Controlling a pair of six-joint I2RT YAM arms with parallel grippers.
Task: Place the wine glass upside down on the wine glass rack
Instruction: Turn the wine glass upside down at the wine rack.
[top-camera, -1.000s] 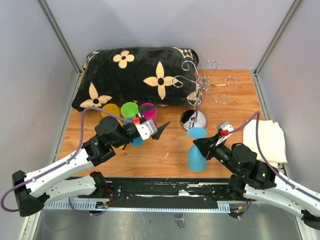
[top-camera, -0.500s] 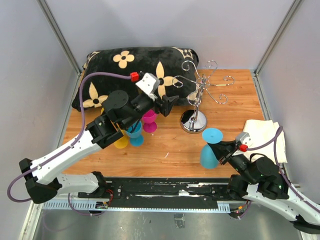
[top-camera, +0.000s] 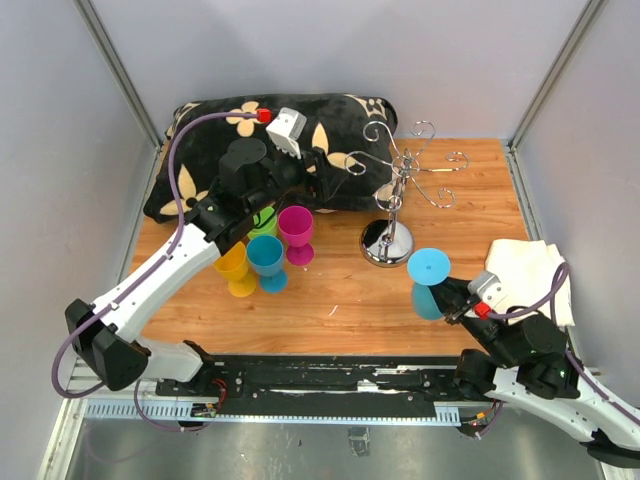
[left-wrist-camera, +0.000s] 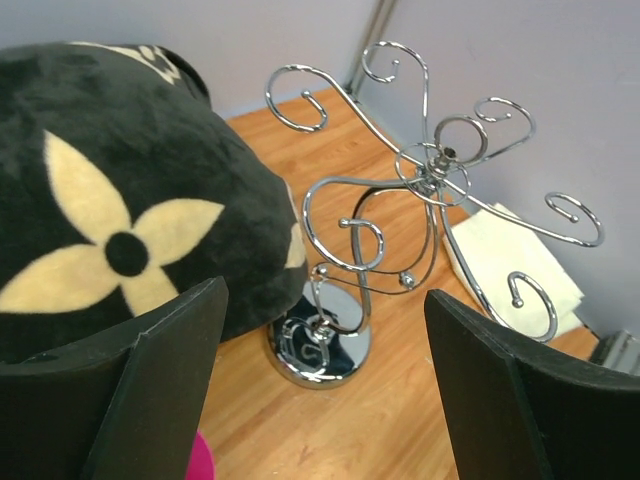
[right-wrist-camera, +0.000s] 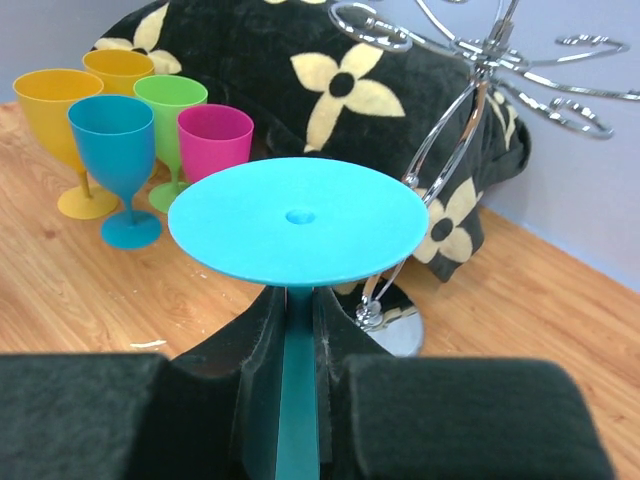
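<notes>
- The right pincer (right-wrist-camera: 300, 335) is clamped on the stem of the light blue wine glass (top-camera: 428, 267), both pads pressed against it.
- That glass is held upside down, round foot uppermost and bowl below, over the wooden surface (top-camera: 330, 295). It is near the mirrored base of the wine glass rack (top-camera: 388, 243), on the side towards the arms, and not on any hook.
- The rack stands upright right of the centre of the surface, its chrome scroll arms spreading out from the top of the stem.
- The left pincer (top-camera: 332, 172) hangs above the black flowered pillow (top-camera: 340, 118), its fingers (left-wrist-camera: 150, 390) wide apart with nothing between them (its wrist camera looks straight at the rack).
- Four goblets stand upright in a cluster left of the rack: teal (top-camera: 266, 255), magenta (top-camera: 296, 225), yellow (top-camera: 232, 267) and green (top-camera: 262, 222). The right wrist view shows a second yellow one behind them.
- A folded white cloth (top-camera: 530, 270) lies at the right edge.
</notes>
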